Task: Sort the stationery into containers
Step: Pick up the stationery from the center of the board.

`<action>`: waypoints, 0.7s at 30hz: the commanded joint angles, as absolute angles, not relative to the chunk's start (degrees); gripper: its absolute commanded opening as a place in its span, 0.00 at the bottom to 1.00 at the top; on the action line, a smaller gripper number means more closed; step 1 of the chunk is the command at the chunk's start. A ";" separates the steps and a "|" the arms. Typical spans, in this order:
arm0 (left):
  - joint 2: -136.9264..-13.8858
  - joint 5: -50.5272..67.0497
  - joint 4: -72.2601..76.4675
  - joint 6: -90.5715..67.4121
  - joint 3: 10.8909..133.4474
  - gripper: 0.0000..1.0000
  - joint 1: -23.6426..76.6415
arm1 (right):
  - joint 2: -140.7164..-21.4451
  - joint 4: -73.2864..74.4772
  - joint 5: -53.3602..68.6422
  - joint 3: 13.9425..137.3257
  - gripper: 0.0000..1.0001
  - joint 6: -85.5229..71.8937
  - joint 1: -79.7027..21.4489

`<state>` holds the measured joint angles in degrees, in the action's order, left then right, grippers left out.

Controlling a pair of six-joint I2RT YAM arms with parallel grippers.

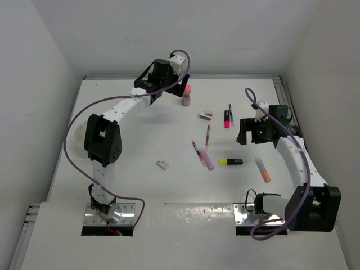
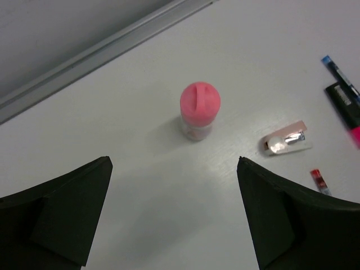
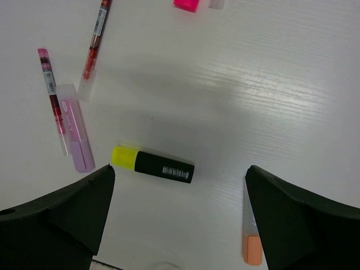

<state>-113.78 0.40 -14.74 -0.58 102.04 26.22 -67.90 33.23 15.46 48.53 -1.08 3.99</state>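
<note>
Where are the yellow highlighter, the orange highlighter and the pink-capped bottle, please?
yellow highlighter (image 3: 153, 165): right wrist view, black barrel.
orange highlighter (image 1: 262, 170): top view, its middle.
pink-capped bottle (image 2: 199, 101): left wrist view, pink cap.

- A yellow-black highlighter (image 1: 230, 162) is laid flat.
- An orange highlighter (image 1: 262, 170) is angled just right of it.
- A pink pen (image 1: 196, 149) and a red pen (image 1: 207, 135) are laid left of it.
- A whitish eraser (image 1: 163, 164) is seen farther left.

Glossy white table (image 1: 169, 191), matt-black highlighter (image 3: 153, 165)
</note>
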 commanded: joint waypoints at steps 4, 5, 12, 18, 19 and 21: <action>-119.96 10.10 -4.58 -2.81 107.76 1.00 24.61 | -69.60 32.08 16.43 50.54 0.97 -1.14 4.04; -120.41 11.15 -1.70 -3.07 107.23 1.00 24.35 | -69.78 32.08 16.35 50.71 0.97 -0.97 3.96; -125.32 13.63 6.94 -6.59 106.43 1.00 23.99 | -71.54 32.43 16.70 51.06 0.97 -0.62 3.96; -129.10 10.64 9.84 -6.07 108.10 1.00 24.34 | -72.77 32.78 16.88 51.50 0.97 -0.62 3.96; -129.37 10.03 10.28 -6.06 108.11 1.00 24.35 | -72.95 32.96 16.88 51.68 0.97 -0.53 3.96; -130.60 9.41 10.81 -6.06 108.19 1.00 24.26 | -73.04 33.05 16.88 51.77 0.98 -0.53 3.96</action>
<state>-129.82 10.55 5.67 -5.65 105.60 24.60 -72.84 33.52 15.75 49.06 -1.06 3.99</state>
